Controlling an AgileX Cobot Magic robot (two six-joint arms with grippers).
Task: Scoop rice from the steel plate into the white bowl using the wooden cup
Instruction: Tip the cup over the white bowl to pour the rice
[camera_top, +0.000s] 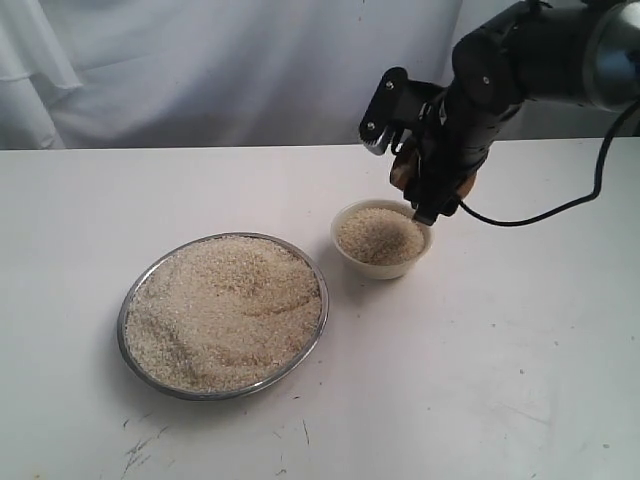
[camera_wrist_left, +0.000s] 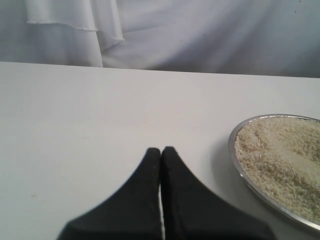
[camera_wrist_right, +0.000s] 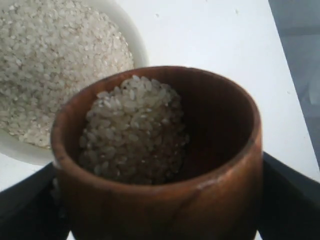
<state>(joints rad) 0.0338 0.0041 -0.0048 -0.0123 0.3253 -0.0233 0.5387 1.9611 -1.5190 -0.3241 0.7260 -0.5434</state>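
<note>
The steel plate (camera_top: 134, 288) lies at front left, heaped with rice (camera_top: 225, 310); its rim (camera_wrist_left: 232, 150) also shows in the left wrist view. To its right sits the white bowl (camera_top: 348, 255), nearly full of rice (camera_top: 378, 234). My right gripper (camera_top: 432, 185) is shut on the wooden cup (camera_wrist_right: 165, 195), held tilted over the bowl's far right rim. Rice (camera_wrist_right: 132, 135) lies against the cup's lower side, next to the bowl (camera_wrist_right: 132, 37). In the exterior view the arm mostly hides the cup (camera_top: 403, 165). My left gripper (camera_wrist_left: 161, 150) is shut and empty, left of the plate.
A white cloth backdrop (camera_top: 200, 70) hangs behind the white table (camera_top: 520, 350). A black cable (camera_top: 540, 212) loops from the right arm over the table to the right of the bowl.
</note>
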